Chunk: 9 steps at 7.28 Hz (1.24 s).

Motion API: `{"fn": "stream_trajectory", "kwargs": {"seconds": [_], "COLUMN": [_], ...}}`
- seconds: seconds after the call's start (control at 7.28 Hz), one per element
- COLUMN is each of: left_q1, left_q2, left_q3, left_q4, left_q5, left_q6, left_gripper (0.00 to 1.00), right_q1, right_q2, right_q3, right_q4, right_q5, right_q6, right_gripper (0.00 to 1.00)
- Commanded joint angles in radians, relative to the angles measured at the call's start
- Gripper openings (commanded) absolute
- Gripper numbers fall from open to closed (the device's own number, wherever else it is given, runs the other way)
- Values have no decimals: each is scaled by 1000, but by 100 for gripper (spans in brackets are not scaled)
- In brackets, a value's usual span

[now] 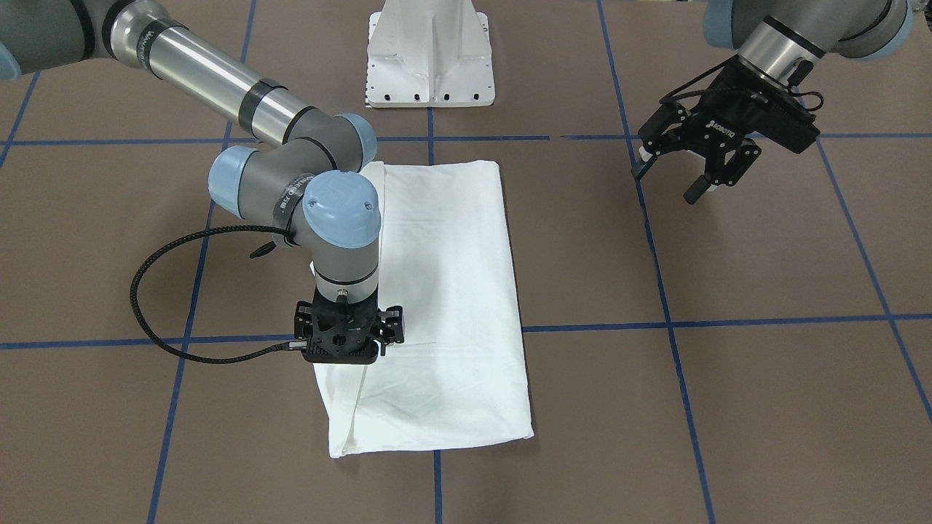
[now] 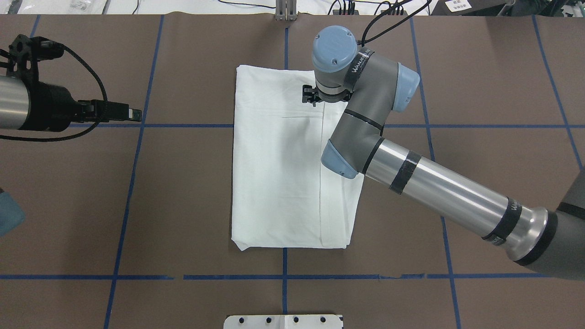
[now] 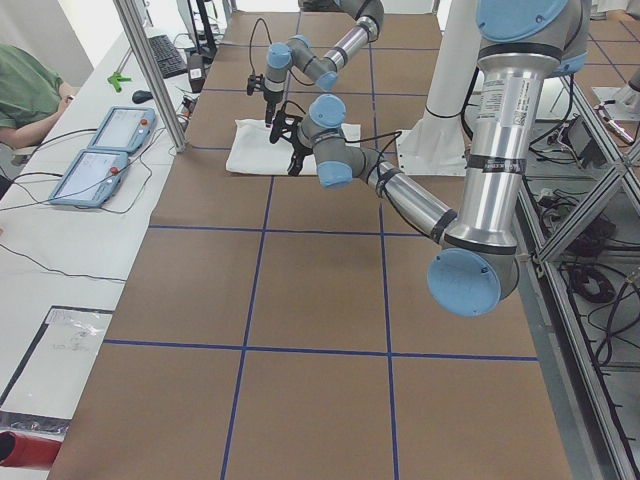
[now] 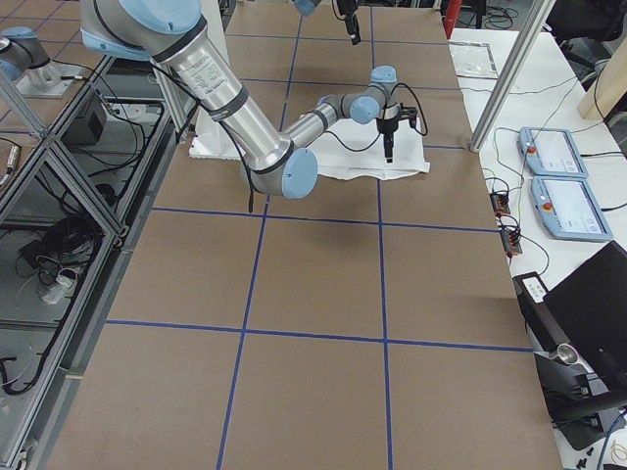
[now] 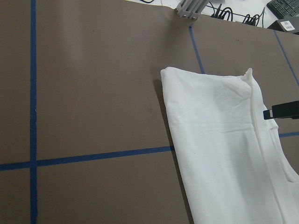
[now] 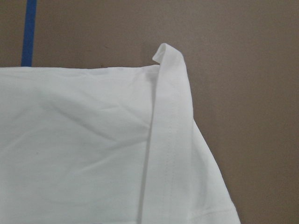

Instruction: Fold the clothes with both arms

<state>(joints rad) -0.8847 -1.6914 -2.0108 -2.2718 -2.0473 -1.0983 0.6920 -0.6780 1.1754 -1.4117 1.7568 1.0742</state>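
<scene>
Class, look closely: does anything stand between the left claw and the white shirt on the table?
Nothing visible does. Between the left claw and the shirt lies only bare brown table with blue tape lines.

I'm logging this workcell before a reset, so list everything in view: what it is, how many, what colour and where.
T-shirt: one, white, folded into a long rectangle, mid-table.
Table: one, brown surface, under everything.
Tape lines: several, blue, a grid across the table.
Pedestal base: one, white, at the table's robot-side edge.
Pendant tablets: two, grey, on the side bench across from the robot.
Person: one, green top, at that bench.
Left hand: one, black, open, in the air to the shirt's side, clear of it.
Right hand: one, black, pointing down over the shirt's far end; open or shut cannot be told.
</scene>
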Motion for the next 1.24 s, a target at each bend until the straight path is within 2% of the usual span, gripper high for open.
{"fn": "stream_trajectory", "kwargs": {"seconds": [0.0,1.1], "left_q1": [1,4], "left_q2": [-4,-5], "left_q3": [-2,4], "left_q4": [0,0], "left_q5": [-1,-1], "left_q6": [0,0], "left_gripper": [100,100], "right_q1": [-14,1], "right_q2": [3,2], "right_q3": [-43,-89], "right_q4": [4,39], "right_q5": [-29,-40], "right_q6": [-46,-151], "right_gripper": [100,100]}}
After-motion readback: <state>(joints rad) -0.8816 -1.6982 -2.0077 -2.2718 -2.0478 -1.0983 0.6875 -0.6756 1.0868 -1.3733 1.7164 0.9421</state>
